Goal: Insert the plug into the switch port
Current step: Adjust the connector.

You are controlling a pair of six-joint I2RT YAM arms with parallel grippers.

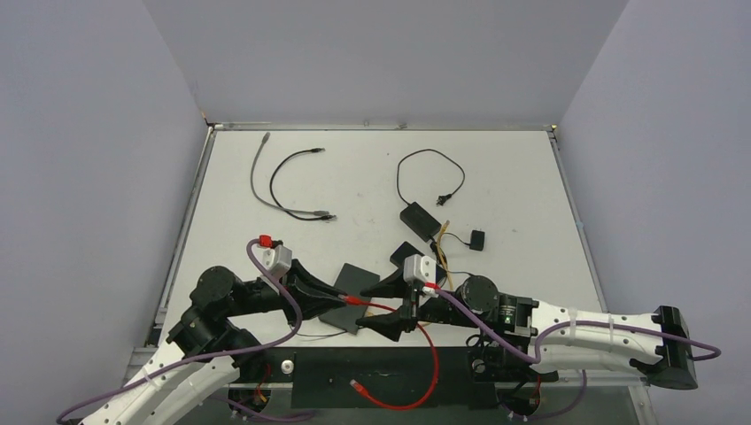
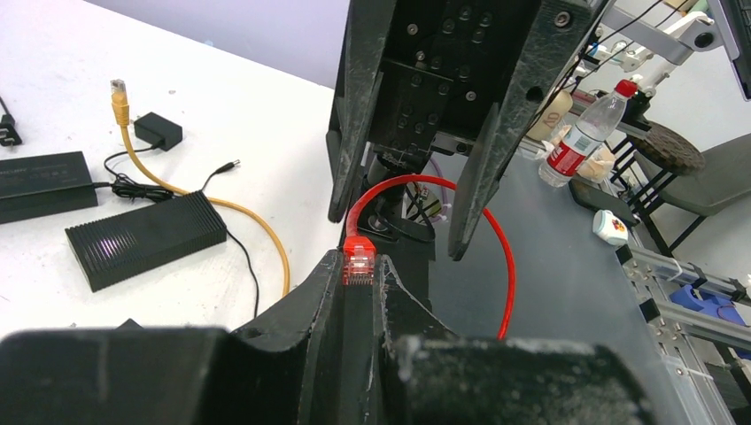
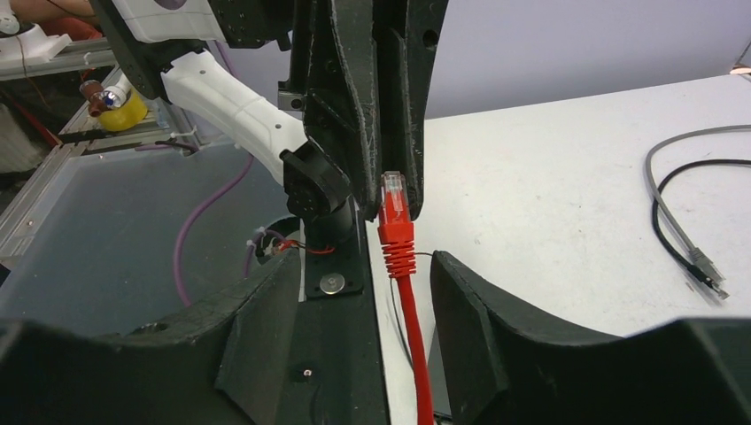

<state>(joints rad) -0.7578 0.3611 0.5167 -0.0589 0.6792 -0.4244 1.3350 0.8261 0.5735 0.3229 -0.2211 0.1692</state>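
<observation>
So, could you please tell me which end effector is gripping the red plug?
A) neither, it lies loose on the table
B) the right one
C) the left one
C: in the left wrist view the left end effector is shut on the red plug, while the right end effector stands open, its fingers apart on either side of the red cable.

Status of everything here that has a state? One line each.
left gripper: shut on red plug
right gripper: open, fingers astride the red cable
red plug: held, not in any port
yellow plug: unplugged, lying loose
water bottle: capped
</observation>
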